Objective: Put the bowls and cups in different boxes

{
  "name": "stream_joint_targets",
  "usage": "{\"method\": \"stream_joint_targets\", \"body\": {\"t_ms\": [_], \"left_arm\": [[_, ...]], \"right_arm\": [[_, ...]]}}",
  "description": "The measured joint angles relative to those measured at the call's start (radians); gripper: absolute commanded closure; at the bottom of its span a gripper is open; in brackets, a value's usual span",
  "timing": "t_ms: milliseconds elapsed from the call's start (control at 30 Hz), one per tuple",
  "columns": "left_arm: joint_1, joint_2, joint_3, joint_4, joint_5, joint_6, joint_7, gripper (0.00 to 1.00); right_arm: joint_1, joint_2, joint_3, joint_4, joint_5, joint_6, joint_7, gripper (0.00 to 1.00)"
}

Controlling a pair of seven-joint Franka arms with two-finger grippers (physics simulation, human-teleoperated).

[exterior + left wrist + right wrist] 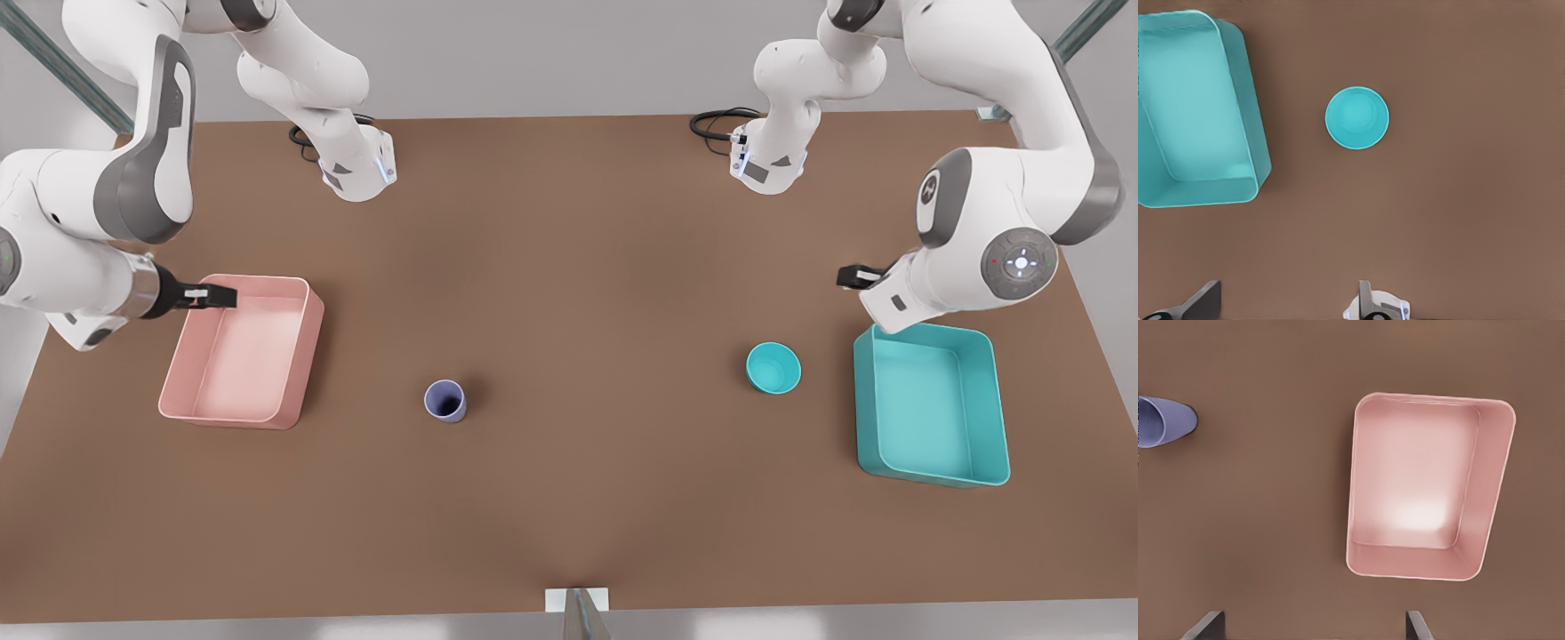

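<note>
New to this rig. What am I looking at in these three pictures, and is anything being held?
Two white robot arms, rendered in a simulator, work over a brown table. One picture is from a camera off the arms; the other two are from cameras on the wrists. The left gripper hangs above the teal box and the teal bowl, on the front view's right. The right gripper hangs above the pink box, with the purple cup nearby. Both grippers are open and hold nothing. Bowl and cup stand on the table, outside the boxes.
</note>
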Motion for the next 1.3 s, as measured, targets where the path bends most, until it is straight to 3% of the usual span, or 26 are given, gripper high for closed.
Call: {"method": "stream_joint_targets", "body": {"t_ms": [67, 133, 367, 600, 633, 667, 700, 733, 1000, 1133, 1200, 1300], "left_arm": [[0.0, 0.001, 0.001, -0.006, -0.004, 0.032, -0.01, 0.0], [-0.002, 0.034, 0.02, -0.128, -0.044, 0.114, -0.019, 0.0], [0.026, 0.222, 0.065, -0.45, -0.213, 0.598, 0.002, 0.0], [0.033, 0.308, 0.066, -0.544, -0.269, 0.915, 0.048, 0.02], [0.033, 0.312, 0.066, -0.552, -0.27, 0.932, 0.055, 0.39], [0.033, 0.311, 0.066, -0.556, -0.272, 0.94, 0.062, 0.63], [0.032, 0.308, 0.066, -0.556, -0.273, 0.939, 0.068, 0.75], [0.032, 0.304, 0.066, -0.555, -0.274, 0.934, 0.074, 0.79], [0.024, 0.228, 0.091, -0.534, -0.273, 0.87, 0.105, 0.79], [0.014, 0.098, 0.267, -0.415, -0.265, 0.772, 0.116, 0.79], [0.029, 0.091, 0.383, -0.372, -0.262, 0.733, 0.128, 0.79], [0.07, 0.137, 0.461, -0.357, -0.26, 0.725, 0.153, 0.79]], "right_arm": [[0.0, 0.0, 0.001, -0.001, 0.0, 0.026, -0.001, 0.0], [0.004, 0.024, 0.006, 0.006, 0.006, 0.054, -0.002, 0.0], [0.241, 0.296, 0.009, 0.051, 0.012, 0.324, 0.09, 0.0], [0.311, 0.414, 0.009, 0.041, 0.023, 0.554, 0.263, 0.0], [0.318, 0.42, 0.009, 0.033, 0.026, 0.577, 0.284, 0.0], [0.327, 0.428, 0.009, 0.026, 0.032, 0.596, 0.304, 0.0], [0.337, 0.435, 0.009, 0.019, 0.035, 0.612, 0.323, 0.0], [0.342, 0.439, 0.01, 0.011, 0.038, 0.625, 0.34, 0.0], [0.345, 0.338, 0.065, -0.196, 0.057, 0.711, 0.438, 0.0], [0.346, 0.332, 0.074, -0.262, 0.059, 0.753, 0.469, 0.0], [0.343, 0.341, 0.074, -0.268, 0.059, 0.773, 0.481, 0.0], [0.34, 0.362, 0.074, -0.264, 0.06, 0.793, 0.498, 0.0]]}}
